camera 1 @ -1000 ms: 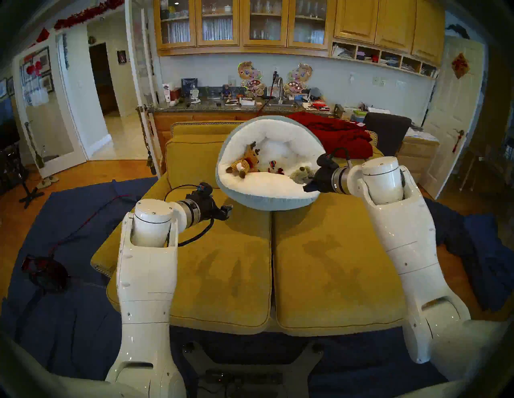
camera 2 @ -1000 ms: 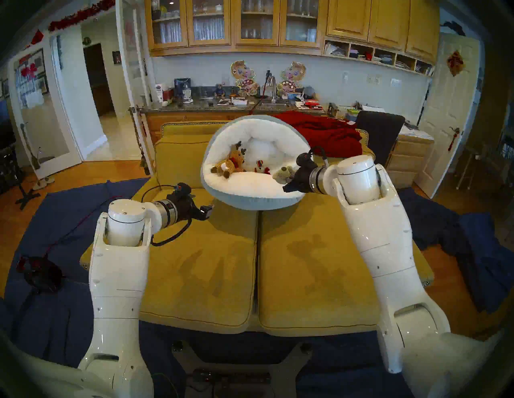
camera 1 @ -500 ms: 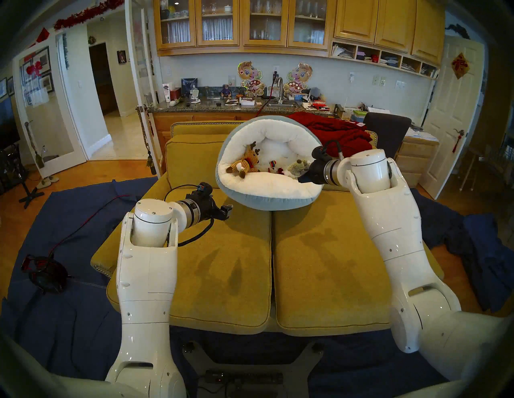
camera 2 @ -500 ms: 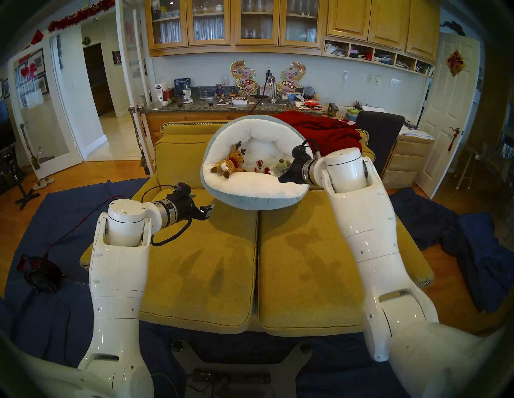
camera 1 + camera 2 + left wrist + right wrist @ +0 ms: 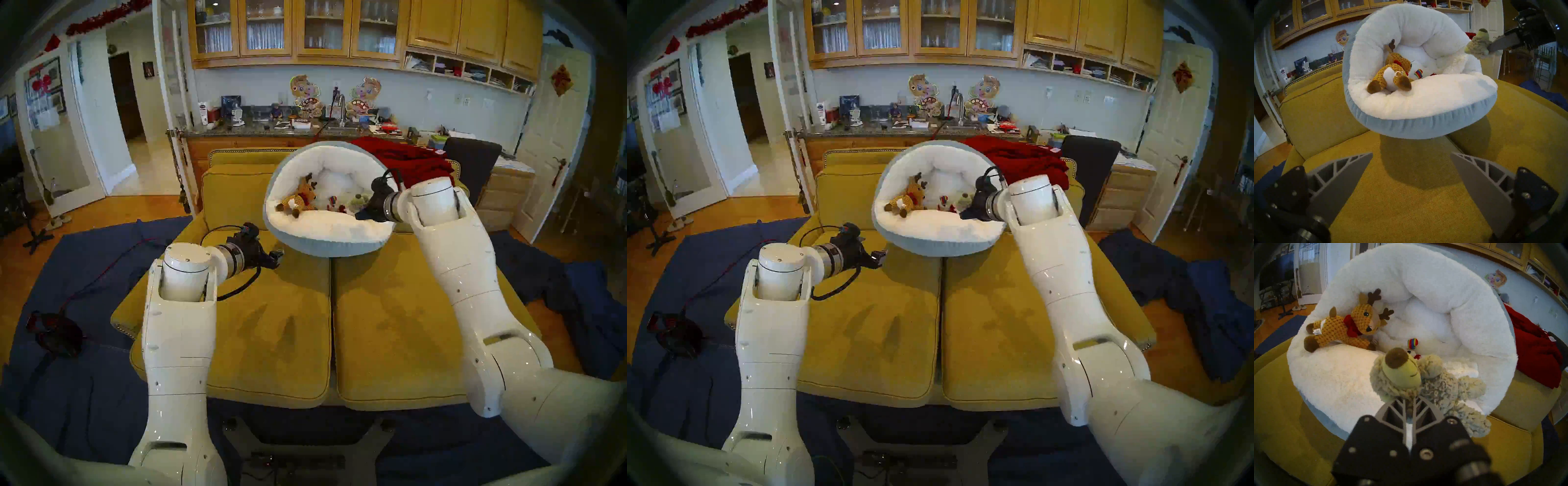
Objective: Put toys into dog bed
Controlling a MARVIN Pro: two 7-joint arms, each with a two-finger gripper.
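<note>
Your right gripper [image 5: 1409, 400] is clamped on the shaggy grey-beige toy [image 5: 1425, 383], holding it over the near rim of the dog bed [image 5: 1335, 378]. Beyond its fingertips, inside the bed, lie the brown reindeer [image 5: 1345, 327] and the small rainbow toy [image 5: 1412, 343]. Your left gripper [image 5: 1411, 169] hangs spread apart and empty above the yellow sofa cushion [image 5: 1407, 212], short of the bed.

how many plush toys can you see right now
3. The reindeer lies against the dog bed's left rim, the small white-and-rainbow toy sits mid-bed, and the shaggy beige toy hangs in the right gripper over the bed. White-on-white ones may be hidden.
</note>
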